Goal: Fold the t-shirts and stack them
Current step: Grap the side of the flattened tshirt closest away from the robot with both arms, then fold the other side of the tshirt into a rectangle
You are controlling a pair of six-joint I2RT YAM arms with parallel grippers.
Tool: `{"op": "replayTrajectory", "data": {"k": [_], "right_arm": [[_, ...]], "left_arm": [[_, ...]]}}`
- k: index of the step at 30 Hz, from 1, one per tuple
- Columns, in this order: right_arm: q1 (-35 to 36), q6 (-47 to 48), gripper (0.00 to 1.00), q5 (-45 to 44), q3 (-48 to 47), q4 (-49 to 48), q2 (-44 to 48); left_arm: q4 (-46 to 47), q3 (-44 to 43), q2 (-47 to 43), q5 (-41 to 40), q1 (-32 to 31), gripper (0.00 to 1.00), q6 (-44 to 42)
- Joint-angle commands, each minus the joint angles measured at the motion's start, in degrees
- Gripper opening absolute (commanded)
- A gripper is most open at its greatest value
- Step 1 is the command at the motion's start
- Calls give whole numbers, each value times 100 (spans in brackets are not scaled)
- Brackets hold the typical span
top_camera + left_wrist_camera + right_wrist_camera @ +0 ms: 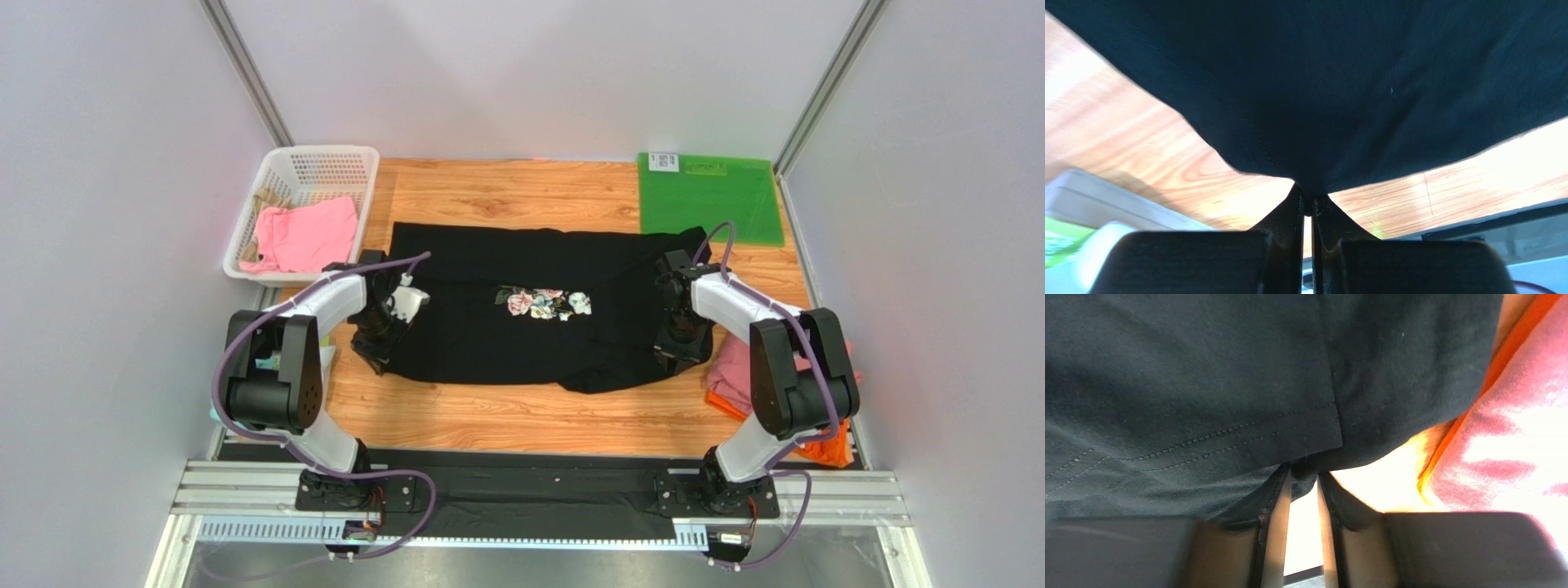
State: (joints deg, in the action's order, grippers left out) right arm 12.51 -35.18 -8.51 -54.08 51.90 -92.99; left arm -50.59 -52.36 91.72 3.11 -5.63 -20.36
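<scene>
The left arm [321, 294] and right arm [736, 300] share white rounded shells between bulky black joint housings. A purple-grey cable [393, 261] loops beside each. The left gripper [1308, 205] and right gripper [1304, 478] have slim black fingers; a white block [409, 300] sits just behind the left one.

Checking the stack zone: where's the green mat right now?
Top view: the green mat lies flat at the table's far right corner, just beyond the black t-shirt's far right end.
</scene>
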Motion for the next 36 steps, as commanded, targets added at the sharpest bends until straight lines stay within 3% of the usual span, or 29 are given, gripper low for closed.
{"op": "replayTrajectory", "data": {"k": [1, 7, 9, 26, 32, 36], "right_arm": [[-12, 29, 19, -151, -182, -259, -158], [-12, 46, 10, -186, -41, -303, -158], [-21, 37, 0, -116, 38, -329, -97], [427, -603, 0, 1088, 1189, 145, 1730], [480, -982, 0, 1098, 1418, 338, 2345], [480, -1061, 0, 913, 1077, 593, 2558]], "left_arm": [[-83, -354, 12, 110, 18, 2, -38], [-83, -354, -14, 102, 18, 2, -38], [-74, -337, -23, 93, 18, 1, -47], [-610, -117, -998, 31, 18, 0, -267], [-724, -38, -1262, 49, 18, 0, -258], [-759, -90, -1341, -4, 18, 0, -275]]}}
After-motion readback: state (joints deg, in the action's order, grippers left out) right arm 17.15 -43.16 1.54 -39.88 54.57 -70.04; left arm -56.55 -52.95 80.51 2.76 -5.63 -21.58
